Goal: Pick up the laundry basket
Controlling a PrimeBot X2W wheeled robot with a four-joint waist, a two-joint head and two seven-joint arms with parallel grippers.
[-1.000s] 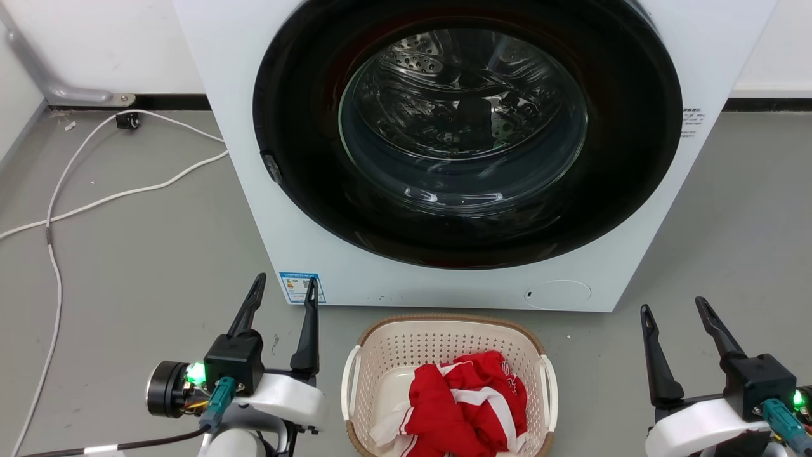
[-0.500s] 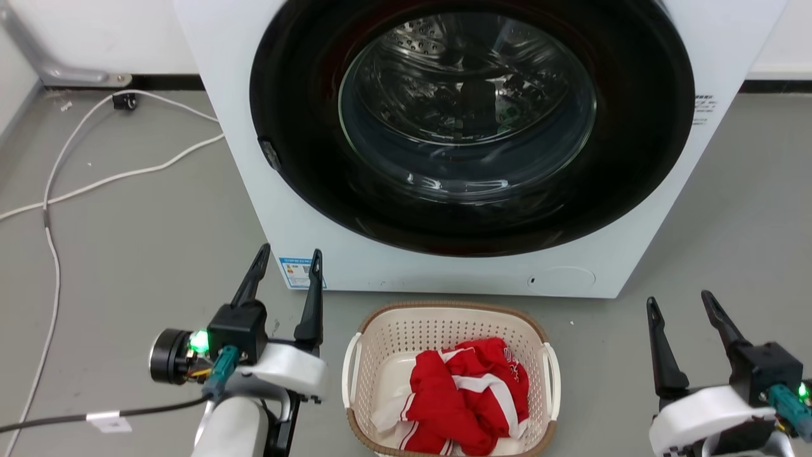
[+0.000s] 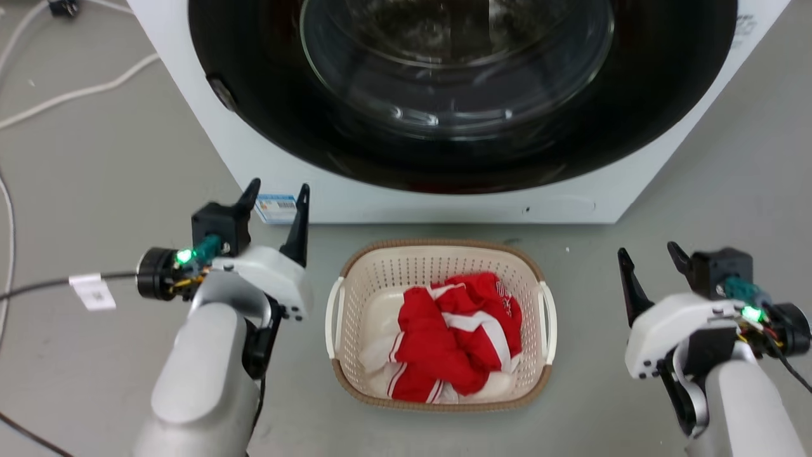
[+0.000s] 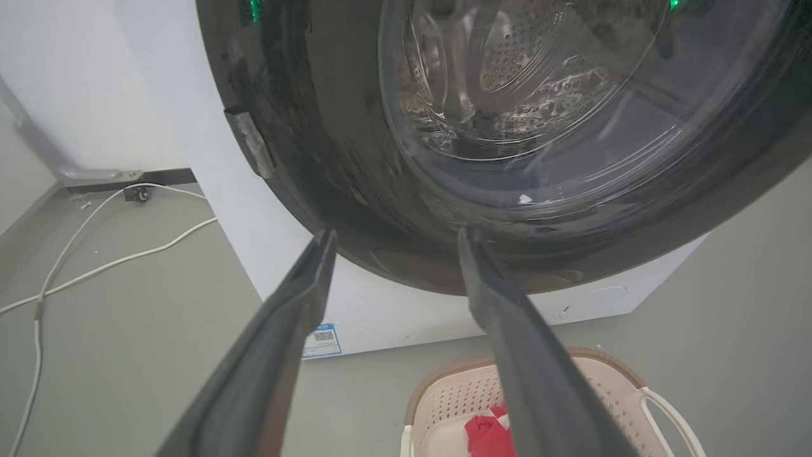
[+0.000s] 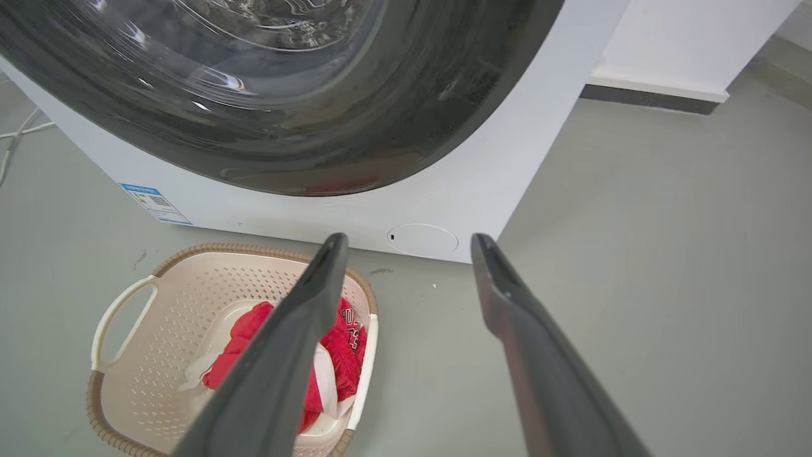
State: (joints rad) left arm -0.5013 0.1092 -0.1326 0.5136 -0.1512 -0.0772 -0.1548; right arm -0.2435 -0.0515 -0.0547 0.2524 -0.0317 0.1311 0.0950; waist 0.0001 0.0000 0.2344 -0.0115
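Here's the laundry basket (image 3: 438, 244), sitting on the grey floor (image 3: 95, 203) just in front of the washing machine (image 3: 285, 184), close to its white lower panel but apart from it. A red-and-white garment (image 3: 457, 330) is heaped inside, below the brown rim.

The left gripper (image 3: 279, 187) hangs off the basket's left side with its fingers spread wide and nothing between them. The right gripper (image 3: 647, 249) mirrors it on the far side, well apart from the basket, also spread wide and empty. Both point towards the machine, not at the basket. In the left wrist view the basket (image 4: 444, 406) sits low, by the bottom edge. In the right wrist view it (image 5: 190, 285) lies off to the lower left. Neither gripper is lined up on a handle yet.

So this looks like the approach, with the grasp not yet begun. How high each gripper sits above the floor is hard to judge from the head view.

What could go wrong? The left handle (image 3: 330, 317) and right handle (image 3: 549, 320) are thin white loops, and long fingers could slide off them. If one side closes first, it may shove the light basket away. An uneven lift would tip it and spill the garment. Swinging inward so close to the machine, a fingertip could clip that front panel.
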